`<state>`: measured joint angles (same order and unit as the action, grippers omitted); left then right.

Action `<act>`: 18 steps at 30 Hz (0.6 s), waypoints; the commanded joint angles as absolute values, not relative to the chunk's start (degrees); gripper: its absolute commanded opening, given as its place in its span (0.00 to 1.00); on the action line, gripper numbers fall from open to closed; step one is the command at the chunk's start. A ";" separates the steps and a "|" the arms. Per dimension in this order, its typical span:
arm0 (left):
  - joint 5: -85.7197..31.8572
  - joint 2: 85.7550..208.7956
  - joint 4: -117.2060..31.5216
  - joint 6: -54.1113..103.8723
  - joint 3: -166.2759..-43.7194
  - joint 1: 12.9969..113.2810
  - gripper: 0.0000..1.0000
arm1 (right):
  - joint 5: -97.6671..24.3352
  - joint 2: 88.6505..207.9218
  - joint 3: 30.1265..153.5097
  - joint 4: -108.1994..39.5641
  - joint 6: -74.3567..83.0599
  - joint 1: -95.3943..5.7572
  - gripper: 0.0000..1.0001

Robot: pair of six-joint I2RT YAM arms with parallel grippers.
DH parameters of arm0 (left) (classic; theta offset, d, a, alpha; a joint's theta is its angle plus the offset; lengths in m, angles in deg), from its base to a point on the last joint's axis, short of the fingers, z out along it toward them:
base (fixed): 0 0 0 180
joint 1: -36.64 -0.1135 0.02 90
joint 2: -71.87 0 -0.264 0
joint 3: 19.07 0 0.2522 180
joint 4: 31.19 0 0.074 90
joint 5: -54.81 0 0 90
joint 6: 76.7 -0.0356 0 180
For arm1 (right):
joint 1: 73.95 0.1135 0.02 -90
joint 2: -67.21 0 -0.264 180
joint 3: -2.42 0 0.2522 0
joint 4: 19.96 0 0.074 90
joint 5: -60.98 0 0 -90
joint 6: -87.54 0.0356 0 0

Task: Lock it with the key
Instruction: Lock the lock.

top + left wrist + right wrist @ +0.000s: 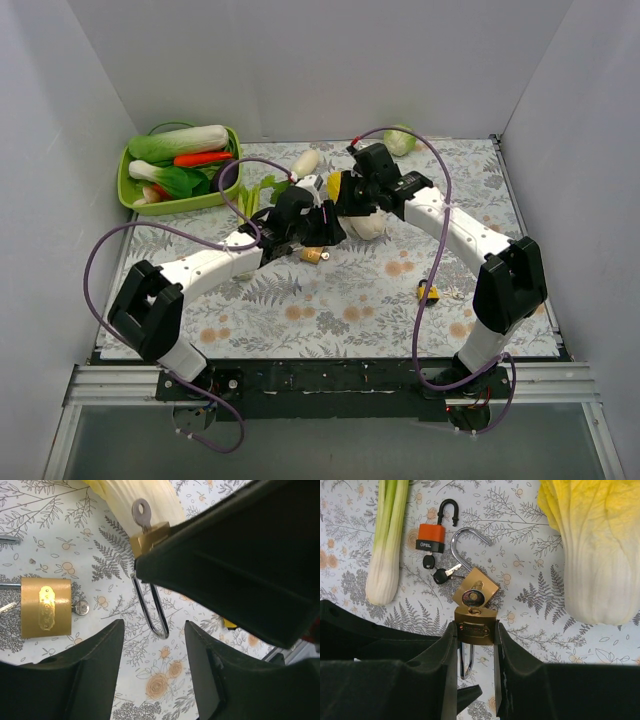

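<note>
Right gripper (475,630) clamped on small brass padlock (475,622); left gripper (152,632) fingers apart, just beside it | risk: padlock may slip when silver key (141,511) turns

Cabbage (600,555), celery (385,540) and orange padlock (431,537) hem the right gripper (476,630); near tablecloth (300,320) lies open.

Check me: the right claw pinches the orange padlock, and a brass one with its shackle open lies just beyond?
No: the right gripper pinches a brass padlock; the orange padlock lies free on the table, as the right wrist view shows. The open brass lock does lie just beyond.
</note>
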<state>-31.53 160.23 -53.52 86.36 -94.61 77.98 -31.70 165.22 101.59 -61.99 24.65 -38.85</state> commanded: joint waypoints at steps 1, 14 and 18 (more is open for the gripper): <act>-34.49 161.43 -53.91 87.21 -97.95 78.21 0.48 | -30.87 164.33 103.64 -59.12 25.75 -38.17 0.01; -33.17 163.01 -54.79 90.82 -98.92 78.39 0.18 | -31.40 163.53 102.58 -58.60 26.01 -37.65 0.01; -32.56 162.92 -54.88 91.61 -99.71 78.39 0.03 | -32.98 163.01 101.53 -57.72 26.19 -37.65 0.01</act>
